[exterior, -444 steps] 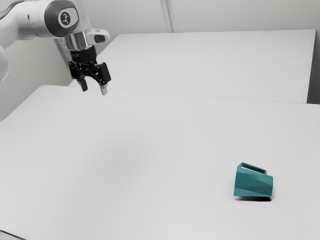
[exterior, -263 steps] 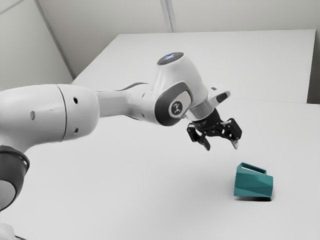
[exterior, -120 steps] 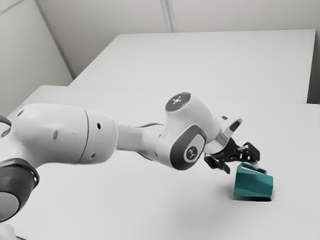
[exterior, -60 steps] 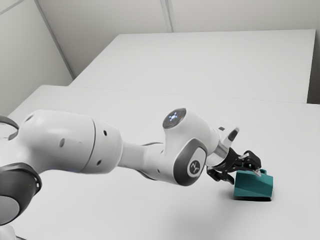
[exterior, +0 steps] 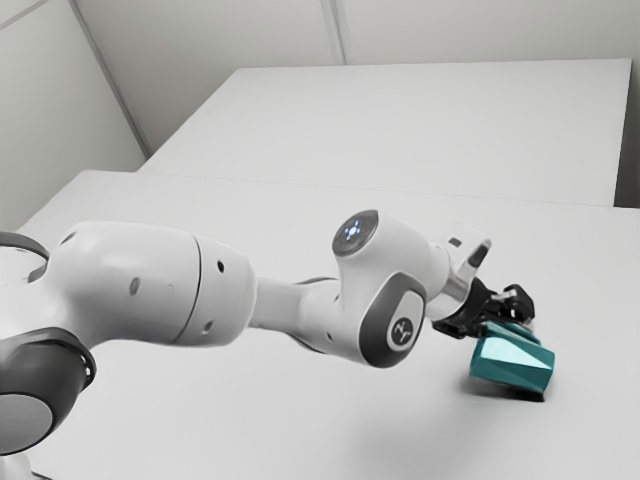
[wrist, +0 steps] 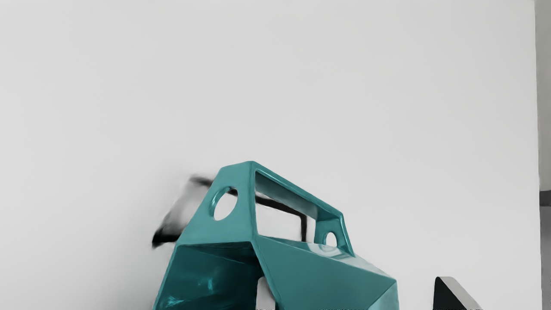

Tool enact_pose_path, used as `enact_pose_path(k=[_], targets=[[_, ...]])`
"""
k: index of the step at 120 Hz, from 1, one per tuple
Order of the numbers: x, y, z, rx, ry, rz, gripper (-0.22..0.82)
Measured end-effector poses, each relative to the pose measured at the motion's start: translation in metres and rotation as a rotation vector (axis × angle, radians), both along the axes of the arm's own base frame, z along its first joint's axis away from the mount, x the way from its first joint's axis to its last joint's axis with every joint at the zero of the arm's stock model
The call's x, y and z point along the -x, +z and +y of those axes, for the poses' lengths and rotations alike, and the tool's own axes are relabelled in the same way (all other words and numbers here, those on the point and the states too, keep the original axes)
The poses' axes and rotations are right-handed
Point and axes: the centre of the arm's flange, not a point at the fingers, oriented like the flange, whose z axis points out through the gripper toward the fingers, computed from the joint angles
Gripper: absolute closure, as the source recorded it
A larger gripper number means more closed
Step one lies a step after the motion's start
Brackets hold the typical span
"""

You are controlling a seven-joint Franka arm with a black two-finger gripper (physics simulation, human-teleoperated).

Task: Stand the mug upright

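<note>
Spreading widest, the bench lay under the mug, tilted on its side, well in from the far edge. The gripper had its jaws apart, one tip inside the mug's mouth, the other outside.

Mug, four o'clock in the exterior view: looked hard, smooth and glossy on its facets, glints inside; plastic or glaze, could not tell. Robot arm, nine o'clock: shell looked like smooth plastic, soft sheen. Gripper had small hard highlights. Tabletop was smooth, matt. Wall, eleven o'clock, looked matt.
</note>
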Motion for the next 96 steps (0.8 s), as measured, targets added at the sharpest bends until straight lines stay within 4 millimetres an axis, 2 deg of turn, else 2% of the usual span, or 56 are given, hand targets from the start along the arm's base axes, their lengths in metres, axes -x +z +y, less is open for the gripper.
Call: enact_pose_path(k=[25, 38, 76, 91, 96], targets=[[-0.006, 0.012, -0.005, -0.011, -0.035, -0.045, 0.56], [-0.009, 0.016, -0.005, -0.012, -0.04, -0.057, 0.67], [-0.016, 0.025, -0.006, -0.015, -0.052, -0.08, 0.77], [-0.023, 0.035, -0.001, -0.02, -0.054, -0.079, 0.78], [-0.026, 0.044, 0.004, -0.017, -0.053, -0.075, 0.78]])
